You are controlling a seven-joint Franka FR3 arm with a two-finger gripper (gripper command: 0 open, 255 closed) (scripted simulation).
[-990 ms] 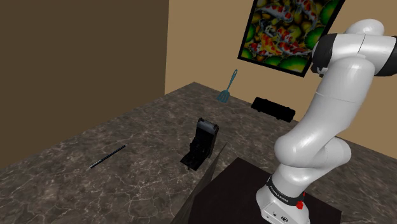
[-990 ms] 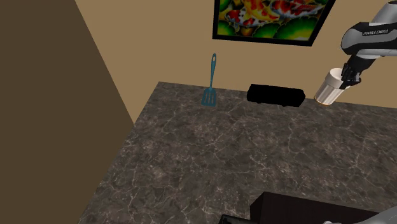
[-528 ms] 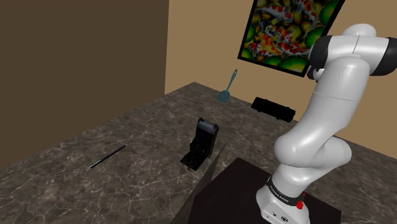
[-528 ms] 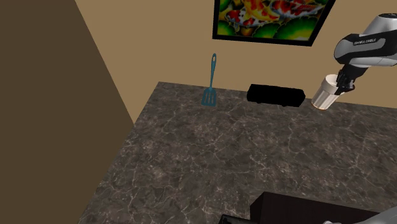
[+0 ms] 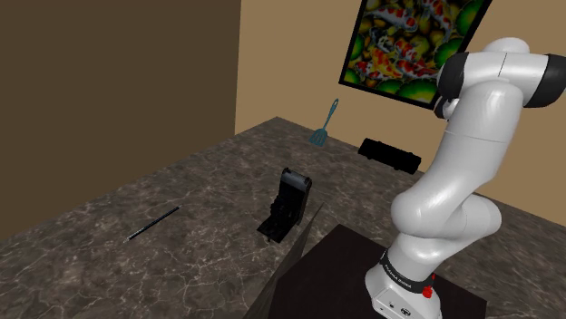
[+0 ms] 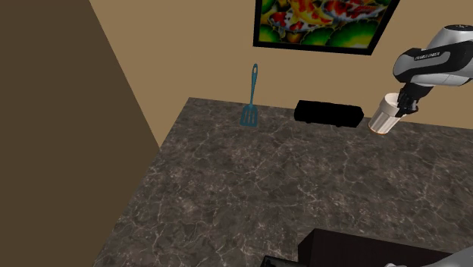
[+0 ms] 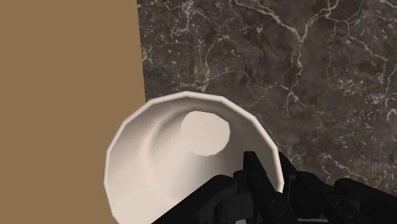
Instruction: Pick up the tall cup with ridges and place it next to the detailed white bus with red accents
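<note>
Carrying step: your pincer (image 6: 404,105) clamps the pale cup (image 6: 383,118) by its rim, tilted above the tabletop (image 6: 258,190); next, set it upright beside the black oblong block (image 6: 327,114)

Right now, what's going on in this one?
The white arm's black pincer grips a pale cup by its rim and holds it tilted over the dark marbled counter, close to the back wall. A long black object lies beside the cup, to the second exterior view's left.

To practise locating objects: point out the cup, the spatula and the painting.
cup (image 6: 383,118): second exterior view, its side wall.
spatula (image 6: 248,116): second exterior view, its blade.
painting (image 6: 322,23): second exterior view, the picture surface.
</note>
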